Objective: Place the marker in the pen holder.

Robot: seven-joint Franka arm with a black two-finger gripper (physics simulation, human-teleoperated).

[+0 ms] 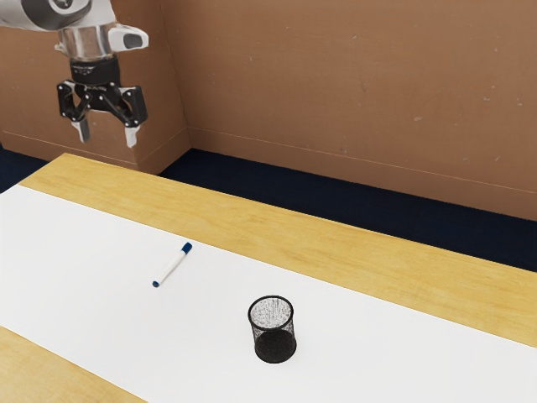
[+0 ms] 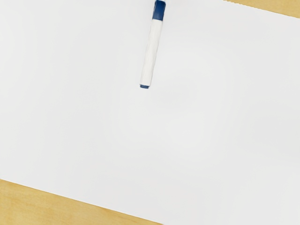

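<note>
Item one, the marker [image 1: 172, 265]: white barrel, dark blue cap at one end, small blue plug at the other. Whether the barrel carries any print, I cannot tell. It lies on its side on the white sheet [image 1: 92, 269] – outside the pen holder, cap end toward the strip of bare wood nearer the wall [image 1: 352, 84].

Item two, my hand [image 1: 106, 134]: black linkages, pale-tipped fingers [image 1: 132, 137]. It stands wide open, the tips well apart, and has hold of nothing. I have it raised above the counter [image 1: 336, 252] at the exterior view's upper left, pointing downward, well apart from the marker. From the wrist view I look down on the marker and the sheet.

Item three, the pen holder [image 1: 274, 346]: round, black mesh, dark rim, open at the top. It stands upright on the same sheet, apart from the marker and toward the exterior view's right of it.

Item four, surroundings: a counter of light yellowish wood, showing along both long sides of the sheet; brown wall with a pale line running near its foot; dark blue floor [image 1: 252, 176] between wall and counter.
</note>
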